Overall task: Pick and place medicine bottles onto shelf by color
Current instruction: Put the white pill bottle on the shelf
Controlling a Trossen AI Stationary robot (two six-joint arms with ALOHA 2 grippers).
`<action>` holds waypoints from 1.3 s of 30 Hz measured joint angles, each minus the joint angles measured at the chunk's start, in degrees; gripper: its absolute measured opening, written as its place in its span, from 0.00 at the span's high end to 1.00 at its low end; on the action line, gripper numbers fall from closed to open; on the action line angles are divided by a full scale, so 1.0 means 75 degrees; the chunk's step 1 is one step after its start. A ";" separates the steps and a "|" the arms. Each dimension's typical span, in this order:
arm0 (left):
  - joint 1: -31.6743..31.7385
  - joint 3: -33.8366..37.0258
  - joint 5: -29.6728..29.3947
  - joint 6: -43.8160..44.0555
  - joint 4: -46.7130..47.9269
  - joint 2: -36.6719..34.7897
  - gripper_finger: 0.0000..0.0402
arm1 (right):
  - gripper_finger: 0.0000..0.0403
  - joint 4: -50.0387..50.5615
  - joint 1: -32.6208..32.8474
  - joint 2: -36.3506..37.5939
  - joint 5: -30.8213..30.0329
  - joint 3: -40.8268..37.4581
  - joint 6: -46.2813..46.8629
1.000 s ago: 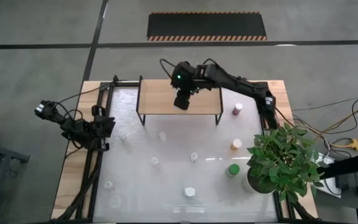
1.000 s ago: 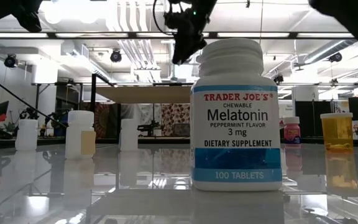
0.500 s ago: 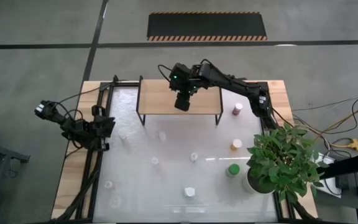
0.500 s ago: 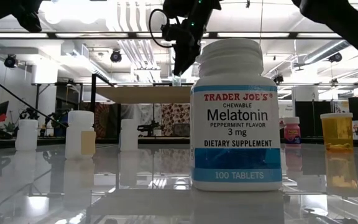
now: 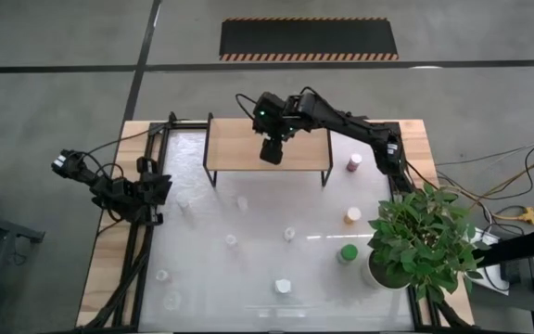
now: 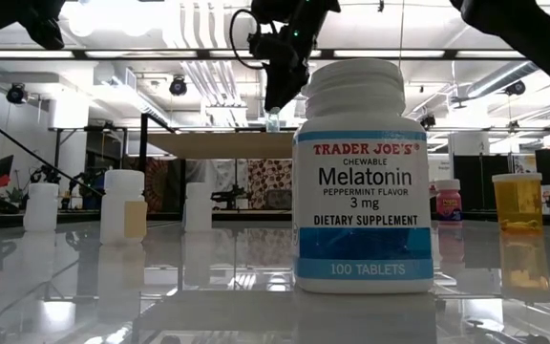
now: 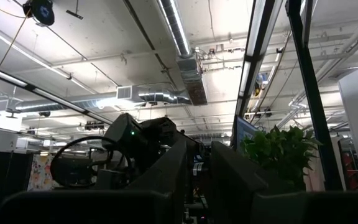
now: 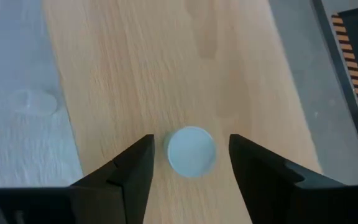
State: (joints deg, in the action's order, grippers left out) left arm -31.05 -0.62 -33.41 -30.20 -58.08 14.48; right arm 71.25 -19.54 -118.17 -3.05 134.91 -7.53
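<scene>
The light-wood shelf (image 5: 230,148) stands at the table's far edge. My right gripper (image 5: 270,151) hangs over its middle, pointing down and open. A small bottle with a pale round cap (image 8: 191,151) stands upright on the shelf board (image 8: 166,68) between the two fingers, with a gap on each side. It also shows in the low view (image 6: 272,121) just under the gripper. My left gripper (image 5: 148,186) waits at the table's left edge, slightly open and empty.
Several white or clear bottles (image 5: 289,234) stand scattered on the glossy tabletop. A pink one (image 5: 353,163), an orange one (image 5: 352,215) and a green one (image 5: 347,252) stand at the right, beside a potted plant (image 5: 420,241). A white Melatonin bottle (image 6: 363,182) stands close to the low camera.
My right gripper has come down a little over the middle of the shelf and shifted slightly toward the table's left. The small bottle now shows standing on the board under it.
</scene>
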 joint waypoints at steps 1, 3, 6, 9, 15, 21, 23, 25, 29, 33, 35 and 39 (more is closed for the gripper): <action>0.0000 0.0000 -0.0001 0.0000 0.0000 0.0000 0.86 | 0.50 0.0010 0.0001 0.0077 -0.0003 0.0000 0.0000; 0.0000 0.0000 -0.0002 0.0000 0.0001 0.0000 0.86 | 0.50 0.0021 0.0010 0.0253 0.0003 0.0003 0.0083; 0.0003 0.0000 0.0000 0.0000 0.0000 0.0000 0.86 | 0.50 0.0163 0.0108 0.0592 0.0000 -0.0011 0.0314; 0.0000 0.0000 0.0000 0.0000 0.0000 0.0016 0.86 | 0.50 0.0277 0.0405 0.0955 0.0006 -0.0041 0.0326; 0.0000 -0.0015 0.0056 0.0000 0.0003 0.0373 0.86 | 0.50 -0.0013 0.1195 0.1745 0.0012 -0.0530 0.0112; 0.0000 -0.0297 0.0107 0.0345 -0.0004 0.1056 0.86 | 0.50 -0.1598 0.1737 0.3200 0.0014 -0.2746 0.0022; 0.0000 -0.0418 0.0151 0.0445 0.0000 0.1361 0.86 | 0.50 -0.2156 0.1858 0.3831 0.0011 -0.3731 0.0031; 0.0000 -0.0534 0.0262 0.0518 0.0000 0.1677 0.86 | 0.50 -0.2809 0.1936 0.4459 0.0009 -0.4712 0.0109; 0.0000 -0.0774 0.0306 0.1080 0.0001 0.2254 0.86 | 0.50 -0.4359 0.2010 0.5726 0.0006 -0.6482 0.0198; 0.0000 -0.1193 0.0304 0.1390 -0.0013 0.2720 0.86 | 0.50 -0.5773 0.2006 0.6906 0.0003 -0.7873 0.0187; 0.0000 -0.1480 0.0303 0.1399 -0.0050 0.3035 0.86 | 0.50 -0.6392 0.2004 0.7438 0.0000 -0.8433 0.0122; 0.0000 -0.2068 0.0298 0.1563 -0.0044 0.3837 0.86 | 0.50 -0.7521 0.2006 0.8418 0.0000 -0.9253 0.0156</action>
State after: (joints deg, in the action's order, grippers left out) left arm -31.05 -16.13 -31.17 -18.47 -58.41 43.25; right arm 14.84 -4.49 -55.03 -3.05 65.52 -6.36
